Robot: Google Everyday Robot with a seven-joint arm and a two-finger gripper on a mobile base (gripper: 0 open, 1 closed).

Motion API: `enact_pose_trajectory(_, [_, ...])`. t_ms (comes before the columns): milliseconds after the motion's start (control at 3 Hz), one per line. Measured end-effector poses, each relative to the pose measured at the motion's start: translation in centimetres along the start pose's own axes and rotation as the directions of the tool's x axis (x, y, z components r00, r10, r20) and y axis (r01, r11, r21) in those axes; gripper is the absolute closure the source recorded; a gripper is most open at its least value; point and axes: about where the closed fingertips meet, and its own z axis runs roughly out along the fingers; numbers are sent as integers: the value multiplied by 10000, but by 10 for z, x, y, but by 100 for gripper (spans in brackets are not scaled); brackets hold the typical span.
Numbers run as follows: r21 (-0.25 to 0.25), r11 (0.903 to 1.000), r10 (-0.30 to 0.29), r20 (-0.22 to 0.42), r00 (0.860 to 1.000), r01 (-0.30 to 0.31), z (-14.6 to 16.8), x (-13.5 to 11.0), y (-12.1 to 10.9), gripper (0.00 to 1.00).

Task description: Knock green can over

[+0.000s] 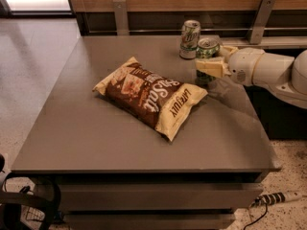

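The green can (207, 46) stands upright at the far right of the grey table (96, 138), dark green with a silver top. My gripper (209, 57) comes in from the right on a white arm (268, 71) and is closed on the can. One cream finger (209, 67) crosses in front of the can's body, and the other sits at its far right side. A paler whitish can (190, 39) stands just left of and behind the green can, close to it.
A brown and cream chip bag (151, 95) lies flat in the middle of the table, its right corner close below the gripper. A wooden wall with metal brackets (261, 18) runs behind the table. A power strip (280, 198) lies on the floor at the lower right.
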Motion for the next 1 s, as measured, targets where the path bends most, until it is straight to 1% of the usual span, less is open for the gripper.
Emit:
enact_pose_trajectory(333, [-9, 9986, -529, -1041, 9932, 531, -6, 2, -8, 100])
enact_pose_trajectory(667, [-322, 9932, -1164, -2273, 9668, 1120, -10, -4, -7, 100])
enact_pose_trajectory(1000, [-1051, 9816, -1870, -3664, 9115, 1591, -20, -22, -1, 100])
